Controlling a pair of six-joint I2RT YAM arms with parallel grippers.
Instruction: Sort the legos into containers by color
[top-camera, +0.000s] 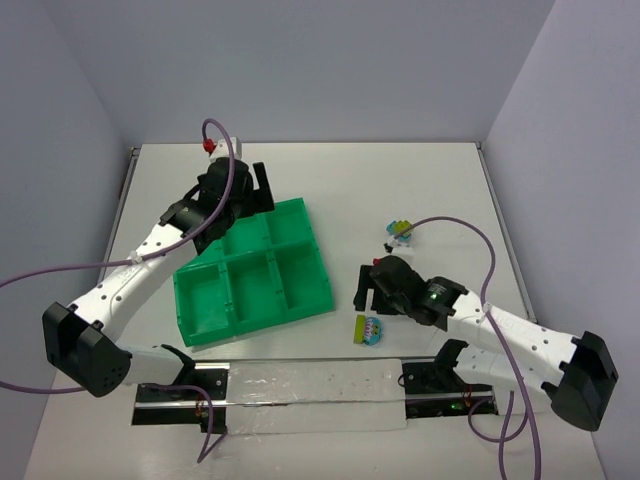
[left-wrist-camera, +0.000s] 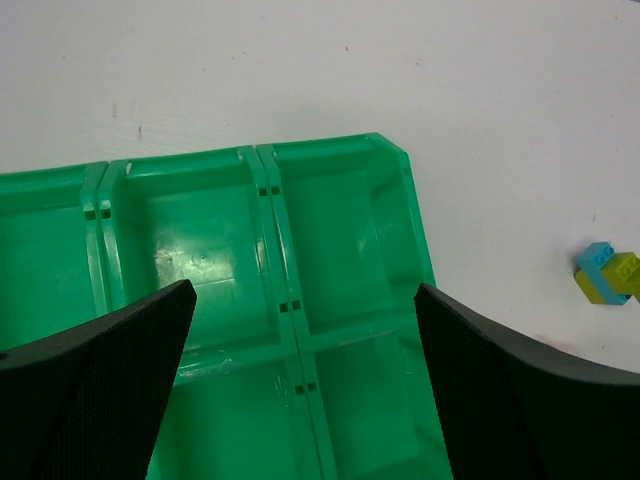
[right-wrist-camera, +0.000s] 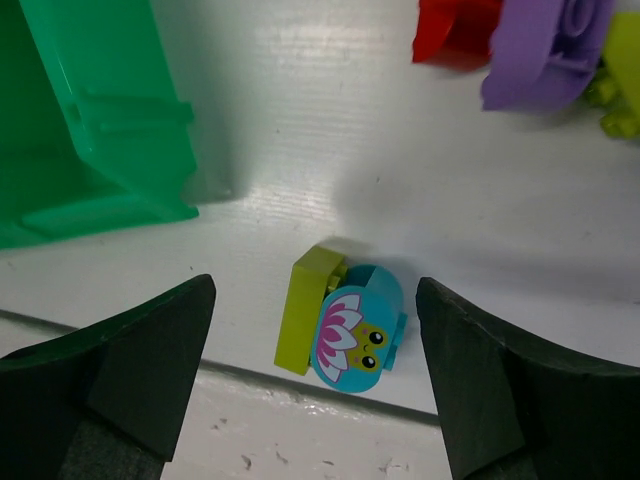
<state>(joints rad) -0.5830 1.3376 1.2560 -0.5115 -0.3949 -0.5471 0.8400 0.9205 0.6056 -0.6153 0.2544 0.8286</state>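
Note:
The green tray (top-camera: 300, 300) lies left of centre; the compartments I can see are empty. My left gripper (top-camera: 245, 200) hovers open over the tray's far side, and its wrist view looks down into the compartments (left-wrist-camera: 200, 250). My right gripper (top-camera: 368, 290) is open and empty just right of the tray. Between and ahead of its fingers (right-wrist-camera: 130, 370) lies a yellow-green brick (right-wrist-camera: 315, 310) joined to a light blue rounded piece with a flower face (right-wrist-camera: 360, 335), also in the top view (top-camera: 370, 328). A red brick (right-wrist-camera: 455, 25), a purple brick (right-wrist-camera: 545, 45) and a yellow-green one (right-wrist-camera: 625, 80) lie further off.
A light blue and yellow-green brick pair (top-camera: 400, 232) lies on the table right of the tray, also seen in the left wrist view (left-wrist-camera: 608, 273). The tray's corner (right-wrist-camera: 90, 130) is close to the right gripper. A white strip (top-camera: 300, 392) runs along the near edge.

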